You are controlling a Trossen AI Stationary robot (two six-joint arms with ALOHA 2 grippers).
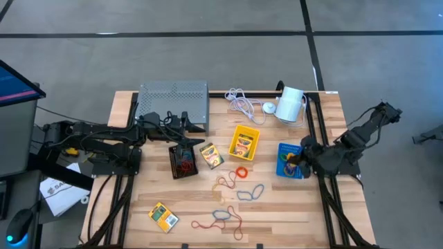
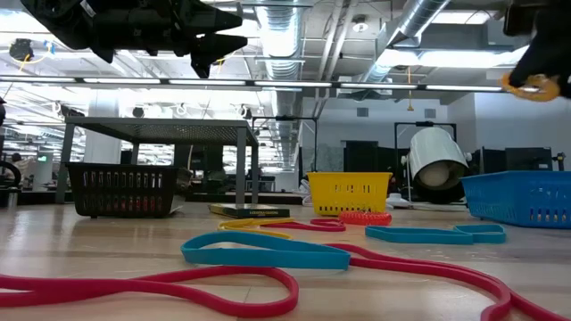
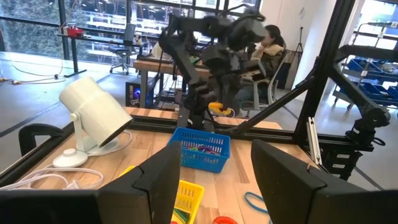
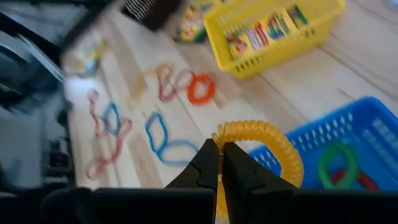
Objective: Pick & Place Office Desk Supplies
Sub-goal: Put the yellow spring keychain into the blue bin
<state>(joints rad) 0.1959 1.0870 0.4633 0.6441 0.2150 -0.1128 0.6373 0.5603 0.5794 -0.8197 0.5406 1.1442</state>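
Red rubber-band loops (image 2: 178,290) lie closest to the low camera on the counter (image 1: 291,214), with a blue loop (image 2: 268,251) just behind them. Right pincer (image 4: 221,163) is fully closed on a coiled yellow band (image 4: 273,146) and holds it above the near edge of the blue bin (image 1: 289,160), which already contains green and red bands. An orange coiled band (image 1: 241,172) lies on the counter between the blue bin and the black bin (image 1: 183,160). The yellow bin (image 1: 244,142) holds a crayon box; a second crayon box (image 1: 210,155) lies beside the black bin, and a third (image 1: 163,217) near the front left edge. Left pincer (image 1: 185,121) hangs with fingers (image 3: 155,180) half open and empty, above the counter behind the black bin, near the grey metal stand (image 1: 173,97).
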